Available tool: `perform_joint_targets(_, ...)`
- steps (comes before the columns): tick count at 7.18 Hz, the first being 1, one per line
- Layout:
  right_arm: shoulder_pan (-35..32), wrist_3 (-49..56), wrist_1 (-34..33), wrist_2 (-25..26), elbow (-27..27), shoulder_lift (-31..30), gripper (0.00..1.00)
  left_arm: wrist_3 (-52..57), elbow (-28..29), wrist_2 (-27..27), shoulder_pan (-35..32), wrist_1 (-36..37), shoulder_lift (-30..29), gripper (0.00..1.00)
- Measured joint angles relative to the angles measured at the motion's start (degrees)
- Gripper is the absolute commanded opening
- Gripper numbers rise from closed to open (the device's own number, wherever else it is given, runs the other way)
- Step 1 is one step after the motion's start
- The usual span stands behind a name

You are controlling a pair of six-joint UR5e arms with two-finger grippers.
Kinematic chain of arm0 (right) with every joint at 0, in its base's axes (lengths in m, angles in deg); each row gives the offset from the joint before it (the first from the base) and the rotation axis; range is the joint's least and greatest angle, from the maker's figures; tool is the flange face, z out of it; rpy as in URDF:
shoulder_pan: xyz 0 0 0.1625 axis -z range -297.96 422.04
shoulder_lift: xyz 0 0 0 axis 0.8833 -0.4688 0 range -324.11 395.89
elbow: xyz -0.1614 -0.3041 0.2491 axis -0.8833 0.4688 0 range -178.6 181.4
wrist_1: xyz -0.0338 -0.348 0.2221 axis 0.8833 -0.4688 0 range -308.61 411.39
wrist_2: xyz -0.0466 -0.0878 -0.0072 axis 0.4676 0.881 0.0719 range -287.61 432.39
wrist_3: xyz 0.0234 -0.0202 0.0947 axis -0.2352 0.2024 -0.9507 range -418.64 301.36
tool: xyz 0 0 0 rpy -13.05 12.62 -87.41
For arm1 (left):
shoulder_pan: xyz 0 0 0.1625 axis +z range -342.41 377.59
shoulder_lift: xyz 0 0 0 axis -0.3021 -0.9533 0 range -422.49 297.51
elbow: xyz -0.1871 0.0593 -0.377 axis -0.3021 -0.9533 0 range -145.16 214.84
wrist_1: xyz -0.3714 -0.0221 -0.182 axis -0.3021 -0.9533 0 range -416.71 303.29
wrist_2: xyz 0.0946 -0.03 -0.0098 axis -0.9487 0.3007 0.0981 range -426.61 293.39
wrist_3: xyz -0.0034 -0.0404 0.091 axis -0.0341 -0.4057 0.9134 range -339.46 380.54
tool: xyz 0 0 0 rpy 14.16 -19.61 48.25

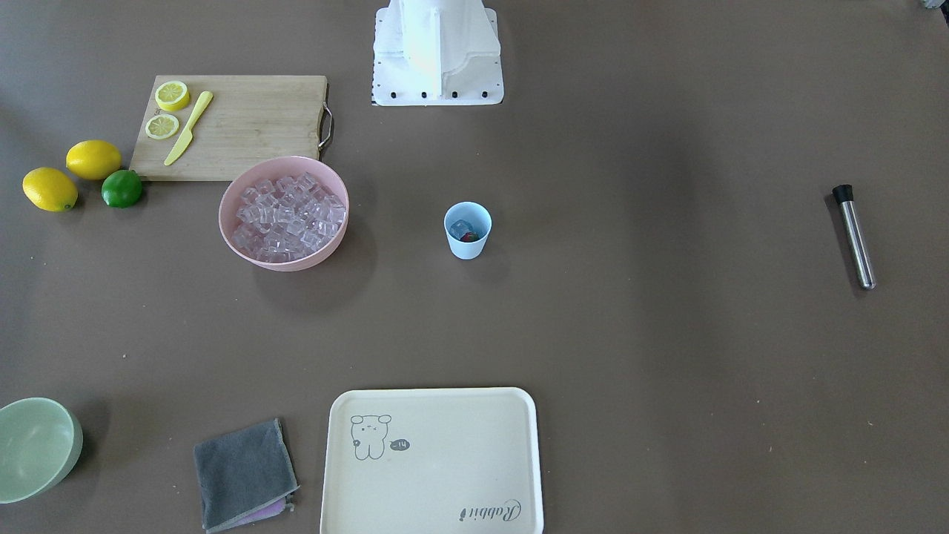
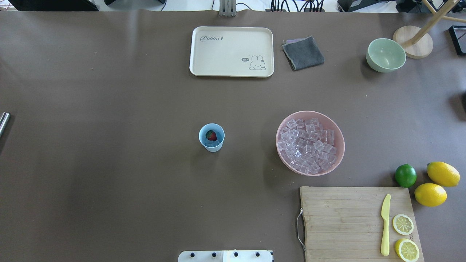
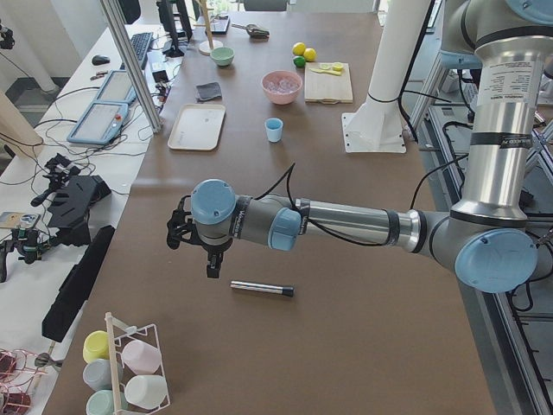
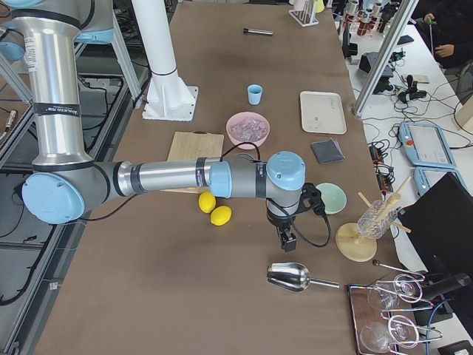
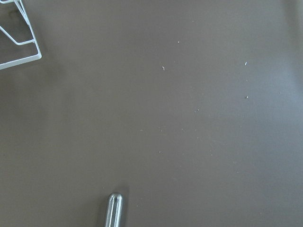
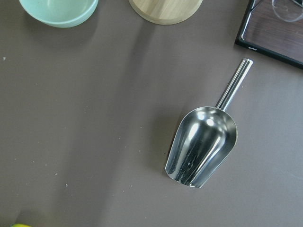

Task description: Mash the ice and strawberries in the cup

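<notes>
**Cup loaded, masher not yet in hand**

In the left side view, the left gripper [image 3: 212, 266] hangs at the lower left of the frame, just beside the near end of a steel rod [image 3: 262, 289] that lies flat on the table. From this view I cannot tell whether its fingers are spread or pressed together. Its wrist view shows the rod's rounded tip at the bottom edge.

Further up the frame, well apart from the rod, the cup [image 3: 274, 130] stands upright at the table's centre, with ice [image 1: 460, 226] and a strawberry [image 2: 210, 135] inside. Beyond it sits a pink bowl [image 3: 282, 86] of spare cubes.

In the right side view the right gripper [image 4: 285, 238] hovers low centre, just above a scoop [image 4: 292, 277]. I cannot tell its state either.

Two risks, as I judge them. The rod is round and smooth, so closing fingers could roll it away. The cup looks light and nothing holds it — an off-centre push could tip it, slide it or flick cubes out.
</notes>
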Motion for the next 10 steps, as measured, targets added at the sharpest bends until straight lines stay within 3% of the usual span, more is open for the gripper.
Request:
perform_joint_targets(6,3.54,-0.93,2.06,-0.5,3.47,1.11,1.0,1.42,-1.6,-1.26,-1.08,-0.86,3.14,0.99)
perform_joint_targets(10,3.58,-1.4,10.66,-0.68,7.84,1.98,1.0,1.4,5.91,-2.61,-0.98,-6.04,3.26,0.99)
